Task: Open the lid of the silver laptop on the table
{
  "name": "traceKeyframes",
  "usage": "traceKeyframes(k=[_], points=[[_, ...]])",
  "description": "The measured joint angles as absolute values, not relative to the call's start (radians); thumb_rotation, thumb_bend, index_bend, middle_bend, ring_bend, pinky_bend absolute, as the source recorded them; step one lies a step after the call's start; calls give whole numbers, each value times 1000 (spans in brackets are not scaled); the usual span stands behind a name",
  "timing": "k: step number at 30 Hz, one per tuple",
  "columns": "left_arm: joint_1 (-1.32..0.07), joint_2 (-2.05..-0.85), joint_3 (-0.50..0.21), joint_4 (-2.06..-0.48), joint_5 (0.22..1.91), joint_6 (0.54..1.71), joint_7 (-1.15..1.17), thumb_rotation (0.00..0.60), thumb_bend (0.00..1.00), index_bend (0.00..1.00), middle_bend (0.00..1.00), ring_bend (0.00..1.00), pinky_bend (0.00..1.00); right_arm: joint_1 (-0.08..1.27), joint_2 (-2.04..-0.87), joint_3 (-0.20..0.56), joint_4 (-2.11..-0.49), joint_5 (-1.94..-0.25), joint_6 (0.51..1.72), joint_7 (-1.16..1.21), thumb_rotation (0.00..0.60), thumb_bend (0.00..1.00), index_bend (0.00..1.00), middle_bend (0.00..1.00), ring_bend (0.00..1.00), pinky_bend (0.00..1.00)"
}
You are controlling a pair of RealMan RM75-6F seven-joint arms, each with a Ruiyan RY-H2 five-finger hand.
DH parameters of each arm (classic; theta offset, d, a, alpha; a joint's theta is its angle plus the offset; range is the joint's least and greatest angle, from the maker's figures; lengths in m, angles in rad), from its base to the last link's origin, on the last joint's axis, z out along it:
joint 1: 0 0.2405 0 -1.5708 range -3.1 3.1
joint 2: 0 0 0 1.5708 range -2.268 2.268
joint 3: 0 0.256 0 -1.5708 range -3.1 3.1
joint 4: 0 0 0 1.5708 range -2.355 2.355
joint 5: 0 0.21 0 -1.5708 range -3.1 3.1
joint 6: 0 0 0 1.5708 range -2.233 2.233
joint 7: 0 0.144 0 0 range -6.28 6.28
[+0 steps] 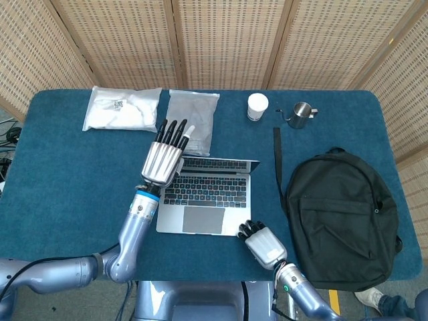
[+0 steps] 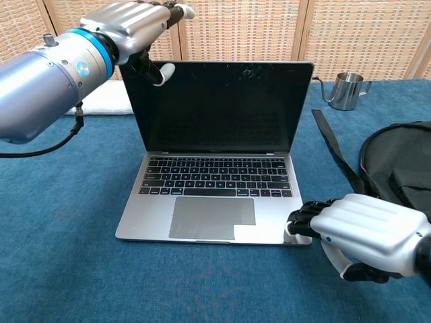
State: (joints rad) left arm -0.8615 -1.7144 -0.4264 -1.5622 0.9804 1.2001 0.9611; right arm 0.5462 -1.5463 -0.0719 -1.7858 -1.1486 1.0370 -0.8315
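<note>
The silver laptop (image 1: 207,194) lies in the middle of the blue table (image 1: 67,180), its lid (image 2: 222,108) raised nearly upright and the dark screen facing me. My left hand (image 1: 164,157) pushes the lid back near its top left corner. In the chest view that left hand (image 2: 128,27) has its thumb on the screen side and its fingers over the top edge. My right hand (image 1: 266,244) sits at the laptop's front right corner. There its curled fingers (image 2: 303,219) press on the base beside the trackpad.
A black backpack (image 1: 341,214) lies to the right, its strap (image 1: 277,160) running close along the laptop's right side. Behind the laptop are two plastic bags (image 1: 122,109) (image 1: 190,120), a white cup (image 1: 257,105) and a steel pitcher (image 1: 302,114).
</note>
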Motion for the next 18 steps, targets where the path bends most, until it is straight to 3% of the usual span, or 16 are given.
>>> traceKeyframes(k=[18], points=[[-900, -1691, -446, -1444, 851, 1192, 893, 600, 488, 0, 0, 0, 0, 552, -1524, -73, -1765, -1139, 1030, -788, 600, 1000, 222, 263, 128, 208]])
